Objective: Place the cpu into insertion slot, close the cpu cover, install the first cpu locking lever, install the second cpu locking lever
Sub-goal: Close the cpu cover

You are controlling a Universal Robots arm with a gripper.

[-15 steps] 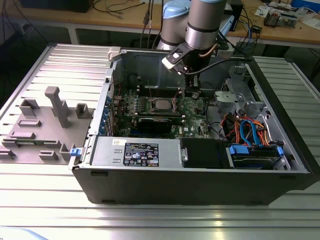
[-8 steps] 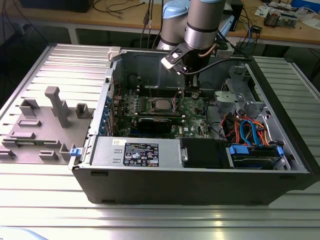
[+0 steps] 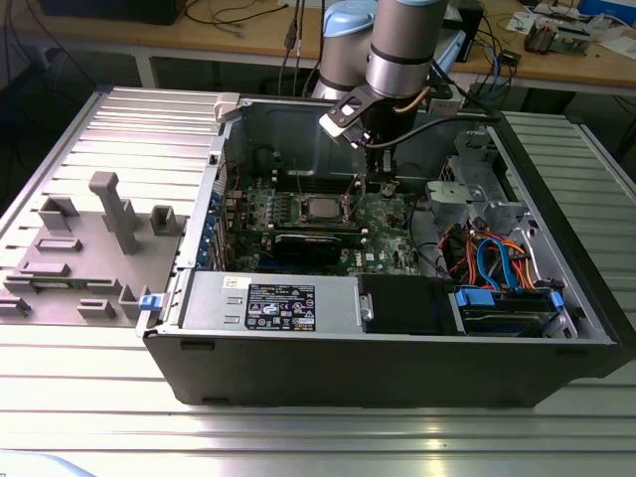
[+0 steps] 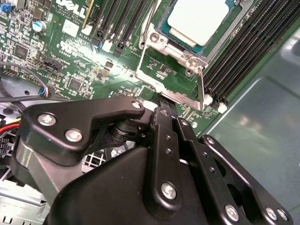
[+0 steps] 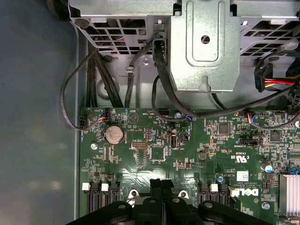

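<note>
The exterior view looks down from farther off into the open computer case (image 3: 298, 368). Both wrist views look closely past the end effector (image 5: 161, 183) onto its motherboard (image 5: 126, 161).

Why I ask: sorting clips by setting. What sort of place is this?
Probably an electronics lab: an opened computer case on a ribbed table, a robot arm above, cluttered benches behind.

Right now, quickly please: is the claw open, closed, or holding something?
The claw: closed, fingertips together at the edge of the cpu cover; it pinches nothing.
</note>
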